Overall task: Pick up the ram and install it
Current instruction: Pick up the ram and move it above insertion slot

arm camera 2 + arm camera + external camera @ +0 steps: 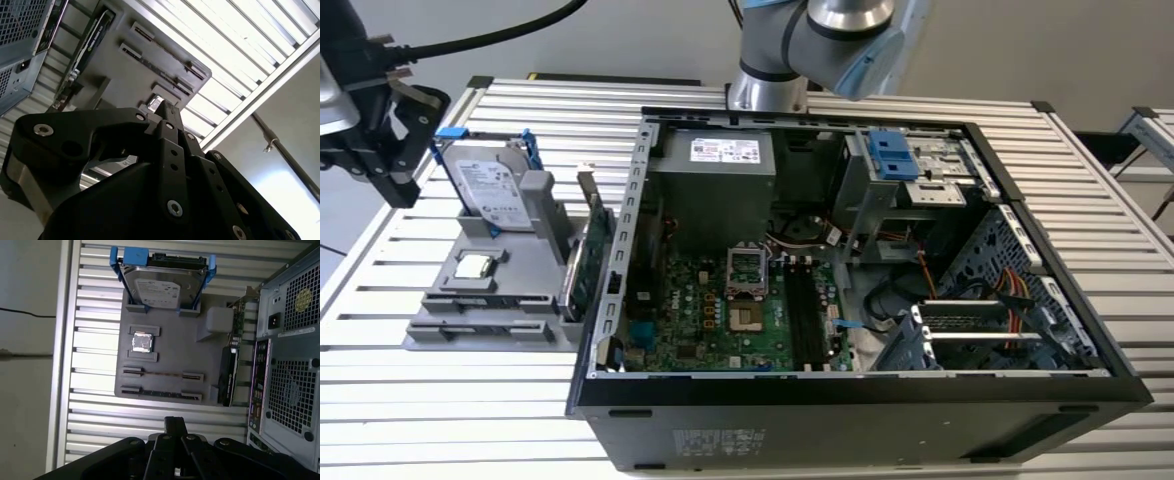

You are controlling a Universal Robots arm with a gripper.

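Observation:
The ram is a thin stick standing on edge between two small holders of the grey fixture tray. A second, darker stick sits in the holder row beside it. In the exterior view my black gripper hangs above the table's left edge, to the exterior view's left of the tray and well clear of it. In both wrist views its fingertips meet with nothing between them.
The tray also carries a silver hard drive with blue clips, a processor chip and a green expansion card. Beside it lies the open computer case, with a motherboard and long dark slots.

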